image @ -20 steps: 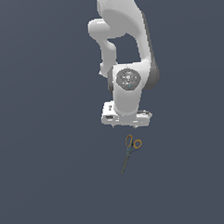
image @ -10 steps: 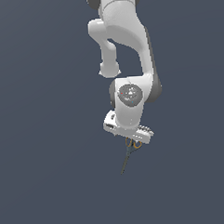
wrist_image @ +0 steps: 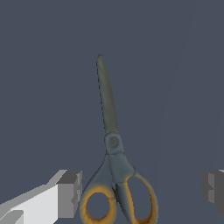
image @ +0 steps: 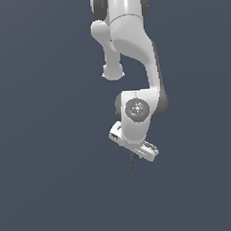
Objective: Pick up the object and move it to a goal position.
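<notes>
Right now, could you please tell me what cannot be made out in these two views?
- Exterior view: the scissors' handles are hidden behind the gripper; only the thin blades show.
- Exterior view: whether the fingers are open is hidden by the hand.
- Wrist view: the handle rings are cut off by the edge.
- Either view: no goal marker shows.

Scissors (wrist_image: 114,170) between the spread pincer (wrist_image: 140,192) fingers (wrist_image: 69,192).

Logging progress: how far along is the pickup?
Done: the gripper is down over the scissors, fingers open on either side of the handles. In hand: lining up the grasp. Left: closing, lifting, carrying to the goal, which isn't visible.
</notes>
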### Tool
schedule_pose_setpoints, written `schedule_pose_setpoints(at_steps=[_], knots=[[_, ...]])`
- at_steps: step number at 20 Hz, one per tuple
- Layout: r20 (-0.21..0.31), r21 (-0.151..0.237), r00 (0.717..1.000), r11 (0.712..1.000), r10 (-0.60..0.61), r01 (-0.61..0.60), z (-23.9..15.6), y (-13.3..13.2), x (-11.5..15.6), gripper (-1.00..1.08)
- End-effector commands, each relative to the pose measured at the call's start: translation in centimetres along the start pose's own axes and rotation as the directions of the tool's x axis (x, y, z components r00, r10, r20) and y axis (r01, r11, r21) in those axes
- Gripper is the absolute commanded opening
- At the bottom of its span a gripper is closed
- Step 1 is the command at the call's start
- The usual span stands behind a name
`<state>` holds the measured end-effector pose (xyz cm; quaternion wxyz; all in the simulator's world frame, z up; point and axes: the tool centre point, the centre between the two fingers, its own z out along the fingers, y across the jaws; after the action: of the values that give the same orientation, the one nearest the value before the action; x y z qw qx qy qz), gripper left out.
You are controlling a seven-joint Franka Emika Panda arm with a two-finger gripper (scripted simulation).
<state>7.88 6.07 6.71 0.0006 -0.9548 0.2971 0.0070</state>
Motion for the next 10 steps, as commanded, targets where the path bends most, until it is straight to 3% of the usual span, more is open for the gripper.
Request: schedule_pose_setpoints(at_steps=[1, 10], knots=[[-0.006, 0.002, 0.999, 0.999, 0.034, -0.034, 0.38, -0.34, 0.39, 1.0], [-0.012, 0.004, 0.997, 0.998, 0.071, -0.071, 0.88, -0.71, 0.77, 1.0]])
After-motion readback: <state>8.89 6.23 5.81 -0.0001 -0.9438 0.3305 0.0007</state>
